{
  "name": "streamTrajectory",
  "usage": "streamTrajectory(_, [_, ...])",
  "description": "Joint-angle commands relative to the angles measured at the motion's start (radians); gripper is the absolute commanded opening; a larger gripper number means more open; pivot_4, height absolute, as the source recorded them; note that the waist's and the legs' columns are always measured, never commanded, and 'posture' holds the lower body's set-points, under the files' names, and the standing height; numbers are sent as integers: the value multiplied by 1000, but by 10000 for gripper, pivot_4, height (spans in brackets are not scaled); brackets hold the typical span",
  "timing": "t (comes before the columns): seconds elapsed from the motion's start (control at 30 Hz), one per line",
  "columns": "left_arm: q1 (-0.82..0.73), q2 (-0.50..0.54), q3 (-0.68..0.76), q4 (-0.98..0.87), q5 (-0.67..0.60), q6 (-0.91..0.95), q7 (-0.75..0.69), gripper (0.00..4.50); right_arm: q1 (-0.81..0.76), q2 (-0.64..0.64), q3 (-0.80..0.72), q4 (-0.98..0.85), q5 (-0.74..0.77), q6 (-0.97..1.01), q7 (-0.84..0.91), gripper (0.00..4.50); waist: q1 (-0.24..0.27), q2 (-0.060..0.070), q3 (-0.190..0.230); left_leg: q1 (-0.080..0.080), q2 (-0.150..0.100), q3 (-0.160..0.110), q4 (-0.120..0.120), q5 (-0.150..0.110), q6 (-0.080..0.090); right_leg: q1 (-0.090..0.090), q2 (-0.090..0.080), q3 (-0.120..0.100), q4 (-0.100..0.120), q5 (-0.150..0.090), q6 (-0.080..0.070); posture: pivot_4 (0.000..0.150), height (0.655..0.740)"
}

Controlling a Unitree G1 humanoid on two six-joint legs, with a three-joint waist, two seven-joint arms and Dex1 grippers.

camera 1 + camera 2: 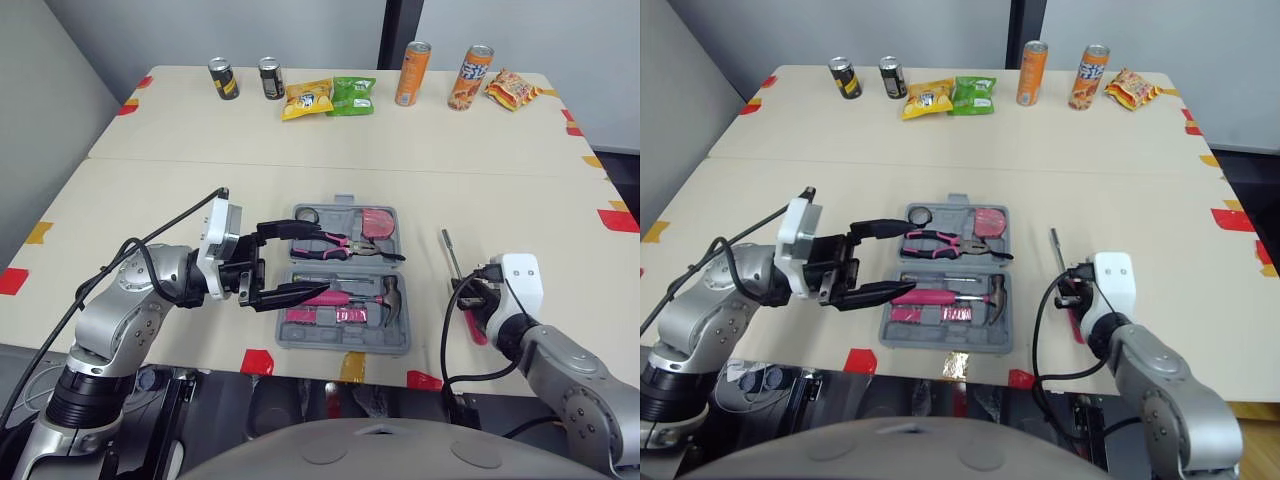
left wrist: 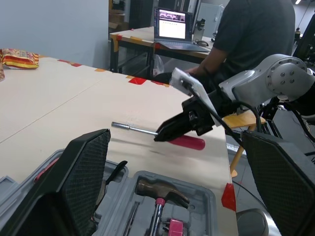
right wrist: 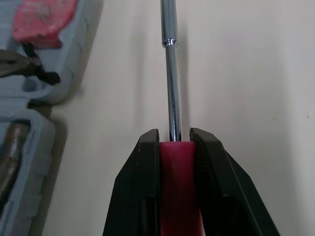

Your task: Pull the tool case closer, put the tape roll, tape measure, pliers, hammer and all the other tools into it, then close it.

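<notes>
Red-handled screwdriver (image 3: 176,182) in right tool (image 3: 174,135)

Bare bench (image 1: 300,160) lies free between the tool case (image 1: 350,343) and the far row of cans (image 1: 413,73) and snack packs (image 1: 352,96); the left claw (image 1: 320,260), spread wide, overhangs the case's left side, and the screwdriver (image 1: 452,255) clamped in the right claw (image 3: 173,137) obstructs the bench to its right

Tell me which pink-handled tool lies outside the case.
The screwdriver: it lies on the table right of the tool case, its handle between the right gripper's fingers. The pliers and hammer already sit in the case.
</notes>
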Motion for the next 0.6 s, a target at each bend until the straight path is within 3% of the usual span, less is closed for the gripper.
streamTrajectory(0.03, [-16,13,24,-32,-20,3,5,45000,0,4,24,60,-65,-69,-29,4288,-4,0,0,0,0,0,0,0,0,0,0,0,0,0,0,1500,7400])
streamTrajectory(0.13, [-25,12,23,-47,-28,13,20,45000,-12,18,17,109,-52,-104,2,4288,-12,-1,0,0,0,0,-1,0,-1,0,0,0,0,0,1,1500,7400])
streamTrajectory(0.2, [-24,14,25,-51,-31,15,19,45000,-21,11,10,123,-49,-118,24,14435,-18,-1,0,1,0,-1,-2,0,-1,1,0,0,0,1,1,1500,7400])
streamTrajectory(0.33, [-16,32,35,-42,-41,20,1,45000,-41,-49,-48,113,10,-92,110,27854,-22,-1,0,2,-1,-1,-1,0,-1,2,0,1,0,1,1,1500,7400])
streamTrajectory(0.5, [17,15,40,-27,-29,-18,-1,45000,-104,-285,-146,60,212,73,337,44630,-23,0,0,2,-1,0,0,0,0,3,0,2,-1,4,7,1500,7400])
streamTrajectory(0.6, [37,7,45,-21,-24,-40,-10,45000,-153,-539,-164,85,294,74,563,44630,-21,0,1,2,-1,-1,0,-1,2,3,0,2,-1,7,12,1500,7400])
